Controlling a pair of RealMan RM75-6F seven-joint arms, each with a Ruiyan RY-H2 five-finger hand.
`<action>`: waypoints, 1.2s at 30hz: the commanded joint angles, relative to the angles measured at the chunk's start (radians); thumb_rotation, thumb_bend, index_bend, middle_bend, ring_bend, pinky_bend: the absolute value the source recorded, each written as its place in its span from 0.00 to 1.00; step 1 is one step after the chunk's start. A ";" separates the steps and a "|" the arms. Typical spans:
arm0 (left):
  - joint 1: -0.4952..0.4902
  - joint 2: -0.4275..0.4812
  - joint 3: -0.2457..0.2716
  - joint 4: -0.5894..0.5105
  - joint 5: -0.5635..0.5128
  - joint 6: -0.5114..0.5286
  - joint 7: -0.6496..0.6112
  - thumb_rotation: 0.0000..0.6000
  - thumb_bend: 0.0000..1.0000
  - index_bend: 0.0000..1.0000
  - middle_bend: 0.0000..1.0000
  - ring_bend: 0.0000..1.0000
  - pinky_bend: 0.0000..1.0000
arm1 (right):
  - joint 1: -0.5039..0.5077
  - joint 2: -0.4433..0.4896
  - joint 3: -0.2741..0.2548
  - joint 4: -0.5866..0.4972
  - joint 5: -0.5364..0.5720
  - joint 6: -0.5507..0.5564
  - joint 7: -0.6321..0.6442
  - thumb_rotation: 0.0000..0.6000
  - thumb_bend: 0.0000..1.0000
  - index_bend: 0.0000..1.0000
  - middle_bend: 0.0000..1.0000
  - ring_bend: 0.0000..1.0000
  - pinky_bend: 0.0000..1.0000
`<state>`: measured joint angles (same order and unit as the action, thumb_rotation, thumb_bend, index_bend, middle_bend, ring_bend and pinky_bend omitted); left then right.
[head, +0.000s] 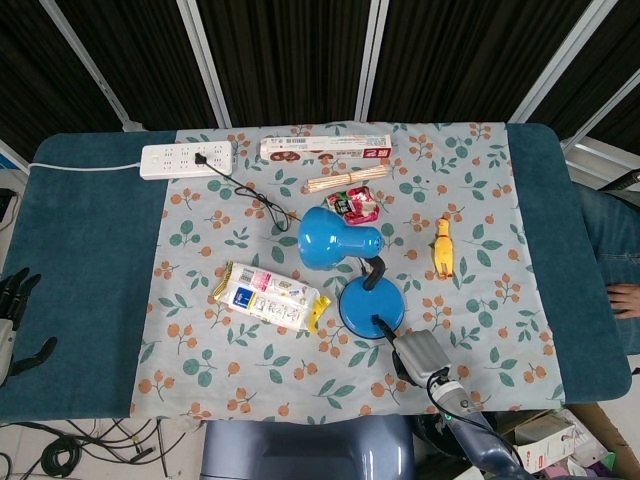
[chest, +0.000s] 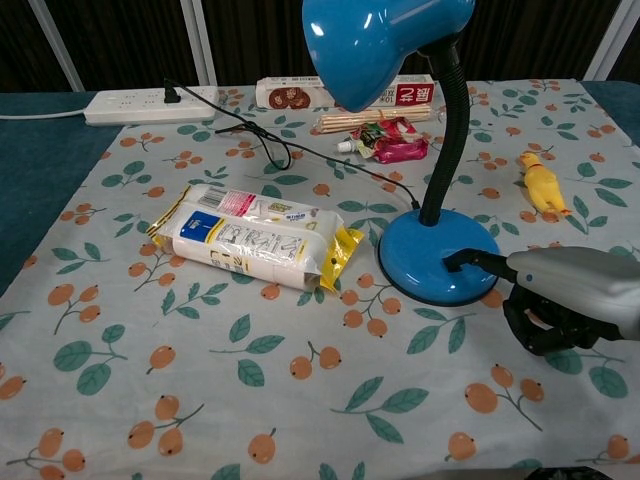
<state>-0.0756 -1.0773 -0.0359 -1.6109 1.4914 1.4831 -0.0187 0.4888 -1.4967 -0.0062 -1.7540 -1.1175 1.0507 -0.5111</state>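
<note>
The right hand (chest: 560, 305), lower right, presses one finger on the round base of the blue gooseneck desk lamp (chest: 438, 262), other fingers curled. Best to press straight down, so the base does not slide.

A table (head: 90, 250) with a dark teal cover carries a floral cloth (head: 210, 370) over its middle. Along the far edge lie a white power strip (head: 187, 159), a long flat box (head: 326, 149) and a bundle of wooden sticks (head: 346, 181). A red snack pouch (head: 355, 205) sits just nearer. A blue desk lamp (head: 372, 304) stands near the centre, a white-and-yellow packet (head: 271, 296) to its left, a yellow toy chicken (head: 442, 246) toward the right edge.
</note>
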 joint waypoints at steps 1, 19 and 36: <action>0.000 0.000 0.000 0.000 -0.001 -0.001 0.000 1.00 0.27 0.03 0.00 0.01 0.00 | -0.001 0.000 0.000 0.000 -0.001 0.002 0.001 1.00 0.76 0.02 0.81 0.86 0.85; 0.000 0.000 0.001 -0.001 -0.001 -0.002 0.003 1.00 0.27 0.03 0.00 0.01 0.00 | 0.000 0.002 -0.005 0.000 -0.004 0.000 0.002 1.00 0.75 0.16 0.81 0.86 0.85; 0.000 0.001 0.000 -0.003 -0.003 -0.002 0.006 1.00 0.26 0.03 0.00 0.01 0.00 | -0.038 0.164 0.054 -0.164 -0.082 0.138 0.044 1.00 0.59 0.00 0.62 0.71 0.69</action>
<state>-0.0756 -1.0767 -0.0355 -1.6136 1.4884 1.4811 -0.0128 0.4625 -1.3690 0.0415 -1.8842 -1.1851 1.1653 -0.4725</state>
